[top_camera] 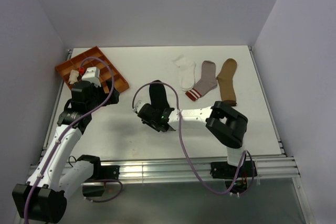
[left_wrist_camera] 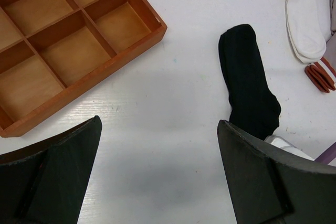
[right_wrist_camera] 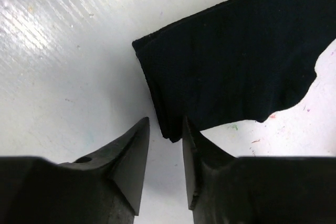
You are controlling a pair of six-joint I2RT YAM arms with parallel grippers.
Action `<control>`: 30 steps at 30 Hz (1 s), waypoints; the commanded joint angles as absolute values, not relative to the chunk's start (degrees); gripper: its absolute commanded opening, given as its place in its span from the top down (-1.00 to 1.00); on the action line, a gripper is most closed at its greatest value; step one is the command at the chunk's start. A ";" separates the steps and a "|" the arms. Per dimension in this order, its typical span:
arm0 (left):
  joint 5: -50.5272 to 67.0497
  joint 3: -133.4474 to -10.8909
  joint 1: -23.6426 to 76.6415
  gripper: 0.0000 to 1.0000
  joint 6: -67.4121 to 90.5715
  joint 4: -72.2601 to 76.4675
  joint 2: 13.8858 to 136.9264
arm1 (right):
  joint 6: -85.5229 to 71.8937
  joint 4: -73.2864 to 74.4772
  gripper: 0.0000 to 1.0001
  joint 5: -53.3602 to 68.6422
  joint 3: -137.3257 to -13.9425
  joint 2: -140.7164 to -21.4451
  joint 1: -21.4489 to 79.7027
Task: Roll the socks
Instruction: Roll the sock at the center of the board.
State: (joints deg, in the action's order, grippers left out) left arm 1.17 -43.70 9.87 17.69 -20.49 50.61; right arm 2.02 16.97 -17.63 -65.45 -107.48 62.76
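On table (top_camera: pixel 131 129), four socks (top_camera: pixel 206 81), one tray (top_camera: pixel 79 59)

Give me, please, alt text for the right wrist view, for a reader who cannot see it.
The right gripper, its dark jaws narrowly apart, sits at one corner of a black sock with that corner in the gap between its tips. The sock lies flat on a white table with faint scuffs and specks.

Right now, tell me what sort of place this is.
Likely a robot lab test cell, not a home: a left arm and right arm bolted to a metal rail at a white table's edge, bare walls boxing it in, socks laid out near an orange compartment tray.
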 commanded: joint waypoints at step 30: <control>4.57 -36.49 12.21 -0.91 38.04 -17.85 51.41 | -21.71 4.66 1.00 25.37 -67.24 -113.20 51.25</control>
State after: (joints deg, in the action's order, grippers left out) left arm 3.25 -38.37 11.22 32.60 -19.75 51.03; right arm -17.67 8.19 15.05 -69.23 -111.90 53.12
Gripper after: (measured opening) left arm 0.959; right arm 0.020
